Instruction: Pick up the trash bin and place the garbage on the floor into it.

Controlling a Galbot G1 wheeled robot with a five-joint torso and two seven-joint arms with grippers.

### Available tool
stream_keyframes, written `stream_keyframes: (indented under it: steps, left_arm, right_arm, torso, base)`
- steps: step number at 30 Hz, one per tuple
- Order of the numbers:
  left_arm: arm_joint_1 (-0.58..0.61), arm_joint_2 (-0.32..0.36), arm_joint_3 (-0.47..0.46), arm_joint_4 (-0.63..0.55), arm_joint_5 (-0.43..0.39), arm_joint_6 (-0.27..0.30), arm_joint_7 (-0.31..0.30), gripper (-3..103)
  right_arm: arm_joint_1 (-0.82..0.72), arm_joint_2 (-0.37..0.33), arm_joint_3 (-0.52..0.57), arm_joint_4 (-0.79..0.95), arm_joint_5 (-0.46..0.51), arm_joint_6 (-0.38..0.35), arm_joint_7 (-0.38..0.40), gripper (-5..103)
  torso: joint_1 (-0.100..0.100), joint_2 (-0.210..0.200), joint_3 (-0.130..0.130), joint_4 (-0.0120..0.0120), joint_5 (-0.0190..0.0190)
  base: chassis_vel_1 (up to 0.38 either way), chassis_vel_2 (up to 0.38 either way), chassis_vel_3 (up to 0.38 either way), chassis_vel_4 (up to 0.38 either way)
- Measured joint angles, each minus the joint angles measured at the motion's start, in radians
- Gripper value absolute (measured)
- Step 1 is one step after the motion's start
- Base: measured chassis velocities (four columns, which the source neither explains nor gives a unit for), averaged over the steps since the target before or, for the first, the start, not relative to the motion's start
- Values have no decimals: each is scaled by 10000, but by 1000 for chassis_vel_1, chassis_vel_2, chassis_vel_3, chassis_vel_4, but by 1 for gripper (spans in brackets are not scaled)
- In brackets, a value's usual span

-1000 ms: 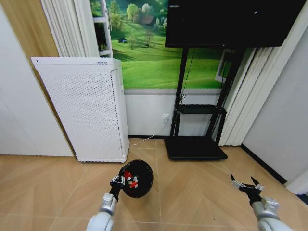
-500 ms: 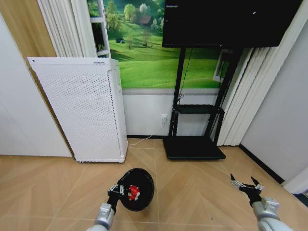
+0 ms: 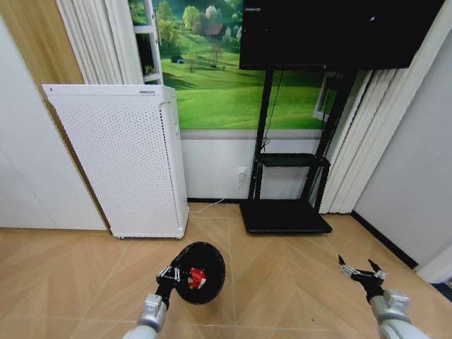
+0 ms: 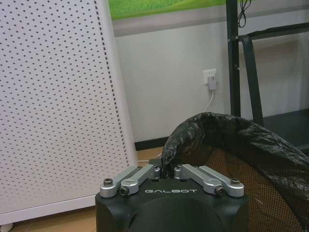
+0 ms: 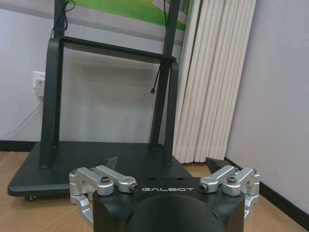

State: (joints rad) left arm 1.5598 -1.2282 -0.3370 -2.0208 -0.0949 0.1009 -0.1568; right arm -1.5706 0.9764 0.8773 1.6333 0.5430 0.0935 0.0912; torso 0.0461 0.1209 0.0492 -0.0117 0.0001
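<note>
The left gripper [image 3: 169, 274] is pinching the liner-wrapped rim of the trash bin [image 3: 200, 272] — fingers closed tight on it — and holding the bin just in front of the white perforated appliance [image 3: 120, 159]. Red-and-white garbage [image 3: 195, 277] is lying inside. The right gripper [image 3: 361, 272] is waiting well away from the appliance, fingers spread wide and empty. That single rim pinch is looking thin — the bin could tilt, slipping or spilling.
</note>
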Motion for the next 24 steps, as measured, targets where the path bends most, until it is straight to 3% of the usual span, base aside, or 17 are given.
stream_keyframes:
  steps: [9, 10, 12, 15, 24]
  left_arm:
    - [213, 425, -127, -180, -366, 327, -203, 7]
    - [392, 670, -203, -293, -842, 576, -369, 7]
    - [425, 705, -204, -314, -924, 606, -387, 7]
    - [995, 904, 399, -684, -1847, 773, -513, 7]
    - [1972, 961, 946, -716, -1745, 784, -600, 7]
  right_arm:
    - [1, 1, 0, 2, 0, 0, 0, 100]
    - [0, 1, -1, 2, 0, 0, -1, 100]
    - [0, 1, -1, 2, 0, 0, -1, 100]
    - [0, 0, -1, 2, 0, 0, -1, 100]
    - [0, 0, 0, 1, 0, 0, 0, 100]
  torso:
    - [1, -1, 1, 2, -4]
    - [1, 0, 0, 3, -1]
    - [0, 0, 0, 3, -2]
    - [0, 0, 0, 0, -1]
    - [0, 0, 0, 0, -2]
  base:
    - [126, 143, -123, -120]
    - [0, 0, 0, 0]
    - [0, 0, 0, 0]
    - [-54, -23, 27, 28]
    - [-23, -14, 8, 9]
